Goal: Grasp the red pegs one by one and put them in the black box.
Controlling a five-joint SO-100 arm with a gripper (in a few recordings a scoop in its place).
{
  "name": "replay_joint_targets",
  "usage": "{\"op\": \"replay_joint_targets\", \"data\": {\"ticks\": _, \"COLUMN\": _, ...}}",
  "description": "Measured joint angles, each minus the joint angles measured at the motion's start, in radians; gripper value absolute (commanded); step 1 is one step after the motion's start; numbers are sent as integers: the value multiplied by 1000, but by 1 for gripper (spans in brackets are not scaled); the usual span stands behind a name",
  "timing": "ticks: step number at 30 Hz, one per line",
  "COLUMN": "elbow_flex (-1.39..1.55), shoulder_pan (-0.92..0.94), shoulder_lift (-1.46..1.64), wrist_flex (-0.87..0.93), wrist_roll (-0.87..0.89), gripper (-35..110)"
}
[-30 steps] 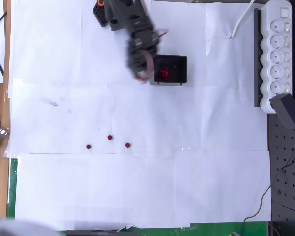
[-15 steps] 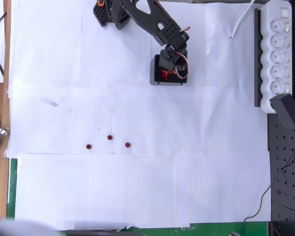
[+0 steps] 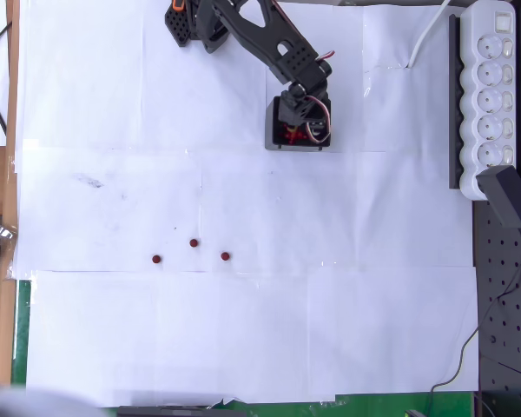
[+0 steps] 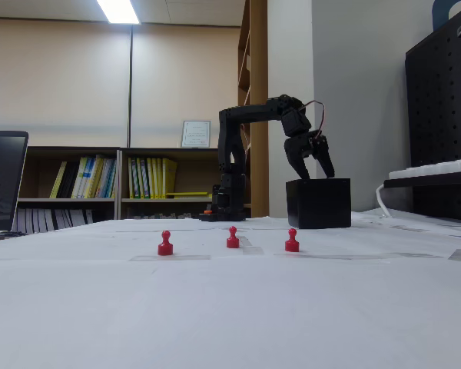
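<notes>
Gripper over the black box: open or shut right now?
Open. In the fixed view the gripper hangs just above the black box with its two fingers spread and nothing visible between them.

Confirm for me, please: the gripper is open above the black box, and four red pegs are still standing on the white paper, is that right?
Not quite: three red pegs stand on the white paper, not four, as the overhead view and the fixed view both show. The rest holds: the gripper is open above the black box.
</notes>
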Motion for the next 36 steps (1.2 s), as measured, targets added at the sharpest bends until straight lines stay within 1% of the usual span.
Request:
{"op": "replay_joint_targets", "data": {"ticks": 3, "elbow_flex": 18, "shoulder_pan": 95, "shoulder_lift": -107, "wrist_flex": -2, "wrist_roll": 57, "gripper": 15}}
{"op": "replay_joint_targets", "data": {"ticks": 6, "elbow_flex": -31, "shoulder_pan": 224, "shoulder_lift": -166, "wrist_flex": -54, "wrist_roll": 147, "gripper": 15}}
{"op": "replay_joint_targets", "data": {"ticks": 10, "elbow_flex": -236, "shoulder_pan": 394, "shoulder_lift": -160, "wrist_flex": -229, "wrist_roll": 336, "gripper": 15}}
{"op": "replay_joint_targets", "data": {"ticks": 13, "elbow_flex": -350, "shoulder_pan": 460, "shoulder_lift": -98, "wrist_flex": -376, "wrist_roll": 469, "gripper": 15}}
{"op": "replay_joint_targets", "data": {"ticks": 19, "elbow_flex": -362, "shoulder_pan": 503, "shoulder_lift": 124, "wrist_flex": -637, "wrist_roll": 630, "gripper": 15}}
{"op": "replay_joint_targets", "data": {"ticks": 26, "elbow_flex": -362, "shoulder_pan": 514, "shoulder_lift": 410, "wrist_flex": -999, "wrist_roll": 721, "gripper": 15}}
{"op": "replay_joint_targets", "data": {"ticks": 30, "elbow_flex": -344, "shoulder_pan": 514, "shoulder_lift": 546, "wrist_flex": -1068, "wrist_roll": 730, "gripper": 15}}
{"op": "replay_joint_targets", "data": {"ticks": 36, "elbow_flex": -216, "shoulder_pan": 514, "shoulder_lift": 673, "wrist_flex": -1138, "wrist_roll": 735, "gripper": 15}}
